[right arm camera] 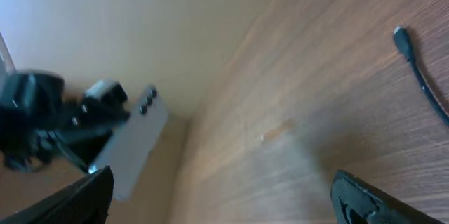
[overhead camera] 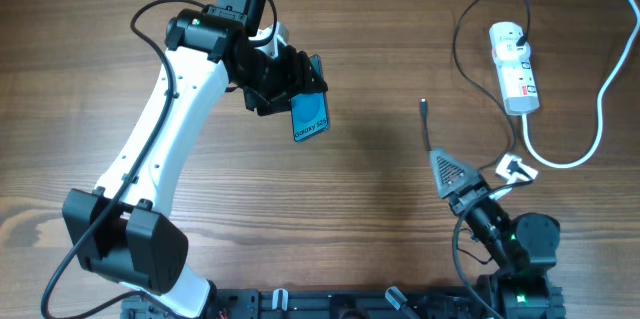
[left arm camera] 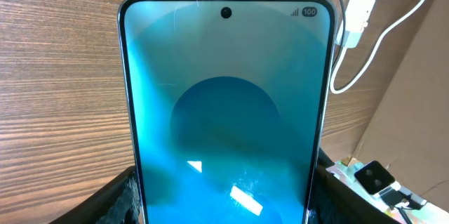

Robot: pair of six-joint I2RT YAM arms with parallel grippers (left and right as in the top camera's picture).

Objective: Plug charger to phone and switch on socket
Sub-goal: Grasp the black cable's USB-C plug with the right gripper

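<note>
The left gripper (overhead camera: pixel 296 87) is clamping the phone (overhead camera: pixel 310 116) by its long edges, jaws part-way apart with the handset filling the gap. It is holding it in the air left of centre (screen facing the wrist camera). The right gripper (overhead camera: pixel 452 172) is hanging wide open, empty, near the charger (overhead camera: pixel 424 106) plug lying on the table (overhead camera: pixel 380 219). The socket (overhead camera: pixel 513 67) is sitting far right.

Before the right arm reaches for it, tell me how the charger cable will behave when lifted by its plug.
The charger will probably be floppy: its thin black cable lies in loose curves on the table. It looks light, so slack should trail behind. The small plug may twist when gripped, offering little to hold.
</note>
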